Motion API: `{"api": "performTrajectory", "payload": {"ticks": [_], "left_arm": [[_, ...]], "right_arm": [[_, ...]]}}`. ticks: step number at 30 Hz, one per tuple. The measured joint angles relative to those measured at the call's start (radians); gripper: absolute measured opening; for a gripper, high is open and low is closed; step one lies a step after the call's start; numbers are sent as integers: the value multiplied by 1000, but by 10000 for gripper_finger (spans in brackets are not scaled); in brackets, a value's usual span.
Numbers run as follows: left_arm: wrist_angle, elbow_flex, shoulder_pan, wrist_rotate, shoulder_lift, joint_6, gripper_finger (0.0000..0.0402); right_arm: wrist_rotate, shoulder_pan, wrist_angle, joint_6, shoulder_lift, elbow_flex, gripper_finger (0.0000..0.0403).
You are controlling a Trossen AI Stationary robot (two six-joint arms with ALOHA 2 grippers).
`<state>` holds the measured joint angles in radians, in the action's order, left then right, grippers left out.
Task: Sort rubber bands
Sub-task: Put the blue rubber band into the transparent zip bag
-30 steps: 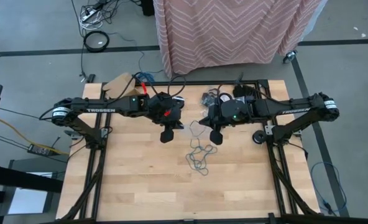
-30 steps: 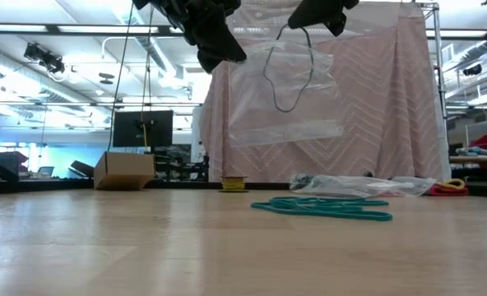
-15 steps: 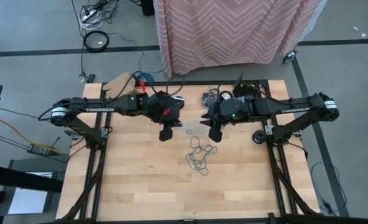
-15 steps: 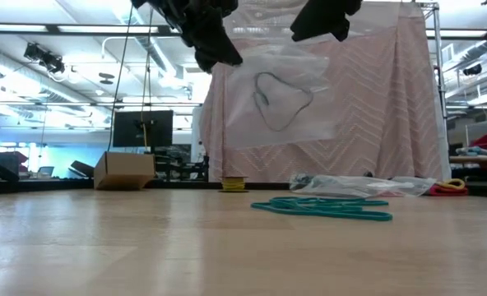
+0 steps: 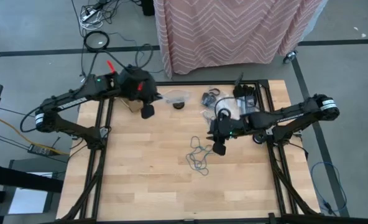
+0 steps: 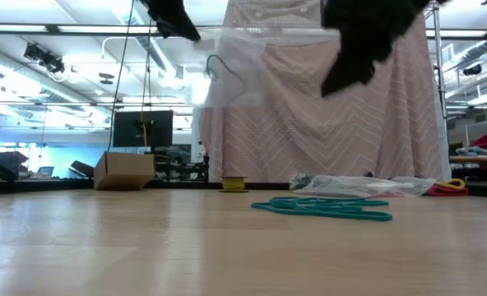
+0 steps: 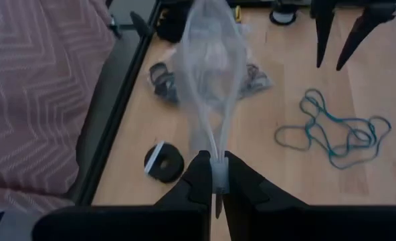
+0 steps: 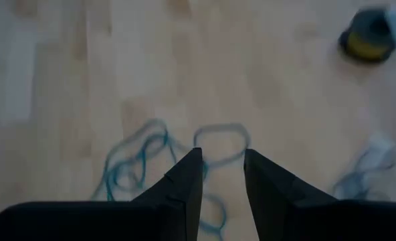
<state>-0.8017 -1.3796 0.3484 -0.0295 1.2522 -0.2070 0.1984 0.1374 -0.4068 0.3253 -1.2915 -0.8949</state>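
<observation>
My left gripper (image 5: 148, 112) is high over the table's far left corner, shut on a clear plastic bag (image 6: 231, 70) with a teal rubber band (image 6: 219, 67) showing in it. Several teal rubber bands (image 5: 199, 157) lie tangled on the wood at mid-table. My right gripper (image 5: 218, 148) hovers well above their right side, open, with nothing between its fingers (image 8: 184, 177). Black rubber bands (image 7: 163, 75) lie in and around other clear bags (image 5: 216, 101) at the far edge. My left gripper pinches an edge of the clear bag (image 7: 217, 169) between its two fingers; one layer or several, I cannot tell. The fingers slant downward. The bag juts out beyond the fingertips, lifted clear of the table.
A small black round disc (image 5: 179, 104) lies near the far edge below the held bag. A cardboard box (image 5: 119, 84) sits at the far left corner. A pink patterned cloth (image 5: 234, 31) hangs behind the table. Bare wood spreads across the near half.
My right gripper has let go of the teal band, which dropped into the bag, then sunk toward the teal bands. My left gripper has risen and swung toward the far left corner, carrying the bag along.
</observation>
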Motion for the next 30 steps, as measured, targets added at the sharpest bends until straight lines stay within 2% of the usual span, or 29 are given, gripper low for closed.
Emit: {"api": "performTrajectory", "payload": {"ticks": [7, 11, 16, 20, 26, 30], "left_arm": [[-31, 0, 0, 0, -1, 1, 25], [-20, 10, -1, -14, 13, 7, 25], [2, 34, -1, -27, 13, 9, 25], [1, 55, -1, -27, 14, 28, 25], [1, 58, -1, -27, 14, 37, 25], [-4, 58, -1, -27, 14, 55, 25]], "right_arm": [[-71, 21, 322, 3, 0, 260, 99], [-71, 9, 375, -21, 0, 316, 101], [-106, -17, 416, -86, -42, 310, 100], [-173, -28, 477, -97, -186, 252, 101], [-176, -29, 483, -38, -394, 164, 99], [-161, -28, 443, 61, -450, 124, 78]]}}
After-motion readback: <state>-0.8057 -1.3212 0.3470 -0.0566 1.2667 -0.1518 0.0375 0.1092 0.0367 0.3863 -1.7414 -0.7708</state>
